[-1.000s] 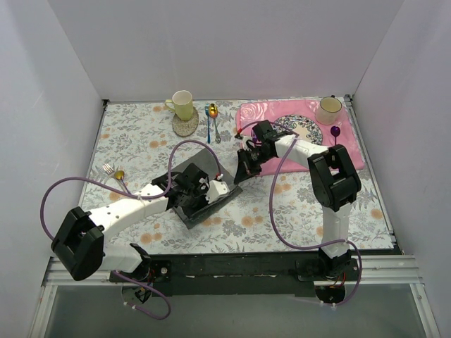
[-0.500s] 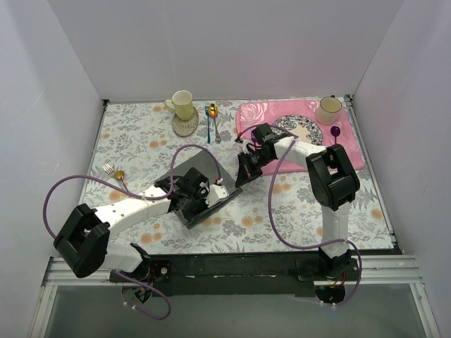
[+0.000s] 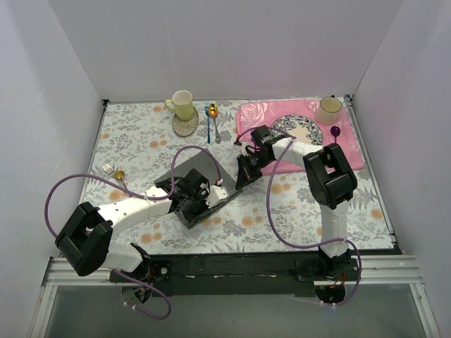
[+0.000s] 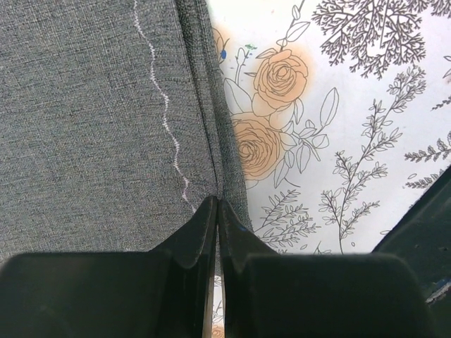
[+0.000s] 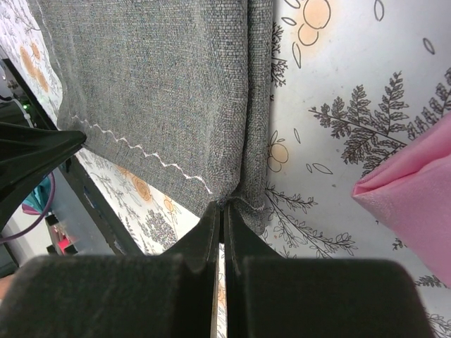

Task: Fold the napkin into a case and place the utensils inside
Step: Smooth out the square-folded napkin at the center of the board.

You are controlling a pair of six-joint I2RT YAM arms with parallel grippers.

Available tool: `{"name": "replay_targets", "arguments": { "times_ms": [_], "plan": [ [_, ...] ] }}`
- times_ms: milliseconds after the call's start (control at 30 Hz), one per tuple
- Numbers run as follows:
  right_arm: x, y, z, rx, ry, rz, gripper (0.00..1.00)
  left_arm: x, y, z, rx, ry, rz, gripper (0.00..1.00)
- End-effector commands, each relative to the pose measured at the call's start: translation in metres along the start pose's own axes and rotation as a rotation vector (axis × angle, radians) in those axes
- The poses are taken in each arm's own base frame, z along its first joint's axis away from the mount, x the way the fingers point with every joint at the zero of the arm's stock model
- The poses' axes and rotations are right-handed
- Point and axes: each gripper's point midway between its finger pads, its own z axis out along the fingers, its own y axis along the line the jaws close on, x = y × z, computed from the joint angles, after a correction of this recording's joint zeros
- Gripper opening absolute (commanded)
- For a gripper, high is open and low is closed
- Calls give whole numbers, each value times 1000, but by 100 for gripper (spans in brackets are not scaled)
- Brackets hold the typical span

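Napkin (image 3: 195, 166): lies near the middle of the floral tablecloth (image 3: 282, 211), set askew, with both arms bent over it. Much of it is hidden under the left arm in the top view.

Left gripper (image 4: 217, 207): fingers clenched, tips meeting on the napkin's edge. That edge shows doubled, one layer over another, and a white zigzag stitch line runs across the cloth toward 12 o'clock of the tips.

Right gripper (image 5: 223, 209): fingers clenched likewise, pinching the napkin at a corner where the stitched edge meets a narrow side strip. This is the napkin's 2 o'clock end in the top view. A fold of the pink mat (image 5: 409, 204) lies apart at 3 o'clock of the tips.

Utensils: the fork (image 3: 108, 169) and spoon (image 3: 119, 174) lie side by side near the table's left edge, well apart from the napkin at its 9 o'clock (handles partly crossed by the purple cable (image 3: 70, 184)). Neither gripper touches them.

Other items: a yellow cup (image 3: 182, 104) and a blue spoon (image 3: 209, 121) at the far edge, 12 o'clock of the napkin.
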Motion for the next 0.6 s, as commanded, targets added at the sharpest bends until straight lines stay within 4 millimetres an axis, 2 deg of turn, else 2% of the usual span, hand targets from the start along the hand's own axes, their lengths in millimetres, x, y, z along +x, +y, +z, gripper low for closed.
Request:
{"name": "replay_targets", "arguments": {
  "times_ms": [0, 167, 400, 567],
  "plan": [
    [-12, 13, -11, -19, -24, -42, 1, -18, -5, -15, 34, -43, 17, 0],
    [-11, 21, -18, -26, -26, -55, 1, -22, -8, -25, 51, -45, 26, 0],
    [-7, 18, -17, -26, -14, -41, 1, -19, -12, -20, 78, -29, 28, 0],
    [-19, 32, -30, -56, -44, -53, 1, -21, -11, -22, 73, -40, 24, 0]
  ]
}}
